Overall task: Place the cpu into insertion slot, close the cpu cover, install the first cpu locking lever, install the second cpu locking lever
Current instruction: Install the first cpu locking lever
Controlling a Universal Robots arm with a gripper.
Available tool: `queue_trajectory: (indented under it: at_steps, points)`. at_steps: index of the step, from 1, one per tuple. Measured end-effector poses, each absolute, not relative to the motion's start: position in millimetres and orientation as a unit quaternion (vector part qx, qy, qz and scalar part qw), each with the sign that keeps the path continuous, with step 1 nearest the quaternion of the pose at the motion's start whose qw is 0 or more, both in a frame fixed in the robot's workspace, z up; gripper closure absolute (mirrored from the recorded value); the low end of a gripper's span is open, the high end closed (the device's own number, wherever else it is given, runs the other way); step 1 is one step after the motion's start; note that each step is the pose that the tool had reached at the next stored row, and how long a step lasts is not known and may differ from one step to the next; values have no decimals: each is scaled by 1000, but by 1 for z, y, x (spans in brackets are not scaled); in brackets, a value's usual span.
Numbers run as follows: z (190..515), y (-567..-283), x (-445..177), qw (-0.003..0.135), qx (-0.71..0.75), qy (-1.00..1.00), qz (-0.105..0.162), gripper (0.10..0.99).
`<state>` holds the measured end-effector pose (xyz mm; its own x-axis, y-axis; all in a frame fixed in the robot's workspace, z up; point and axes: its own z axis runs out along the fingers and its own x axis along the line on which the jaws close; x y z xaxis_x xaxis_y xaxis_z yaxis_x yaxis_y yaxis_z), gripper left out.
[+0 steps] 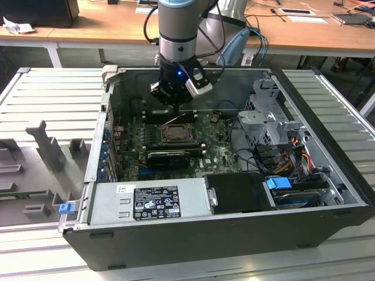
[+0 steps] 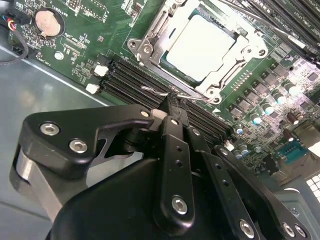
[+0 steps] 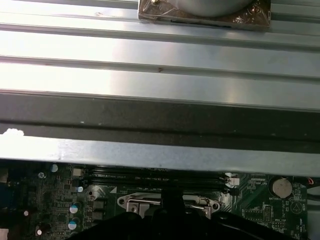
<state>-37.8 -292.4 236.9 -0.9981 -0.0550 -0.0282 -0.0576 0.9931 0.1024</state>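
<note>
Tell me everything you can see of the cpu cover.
The cpu cover is a thin silver-grey metal frame with a large square window. In the second wrist view it lies closed, flat over the insertion slot, and the cpu shows pale through the window. Thin wire levers run by its near edge, where the end effector tip sits. In the exterior view it lies under the arm.

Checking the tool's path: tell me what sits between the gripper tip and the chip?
In the second wrist view, the cover's metal frame edge and a thin wire lever lie between the gripper and the chip.
</note>
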Motion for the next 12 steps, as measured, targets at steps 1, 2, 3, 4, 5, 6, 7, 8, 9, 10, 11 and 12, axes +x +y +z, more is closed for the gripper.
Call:
queue_trajectory:
  at_steps: [1, 2, 3, 4, 5, 6, 7, 8, 9, 10, 11, 12]
  points:
    - [237, -292, -38, 13, -28, 998, 52, 980]
    - [237, -292, -37, 13, -28, 998, 52, 980]
    - [236, -292, -36, 13, -28, 998, 52, 980]
    - [236, -292, -35, 13, -28, 998, 52, 980]
    - [235, -292, -34, 13, -28, 998, 52, 980]
    - [235, -291, -34, 13, -28, 998, 52, 980]
    - [234, -291, -34, 13, -28, 998, 52, 980]
    - [233, -291, -34, 13, -29, 998, 53, 980]
    - [232, -291, -34, 13, -30, 998, 53, 980]
    - [231, -291, -34, 13, -32, 998, 54, 980]
    - [230, -291, -34, 12, -33, 998, 54, 980]
    - [229, -290, -33, 13, -33, 998, 55, 980]
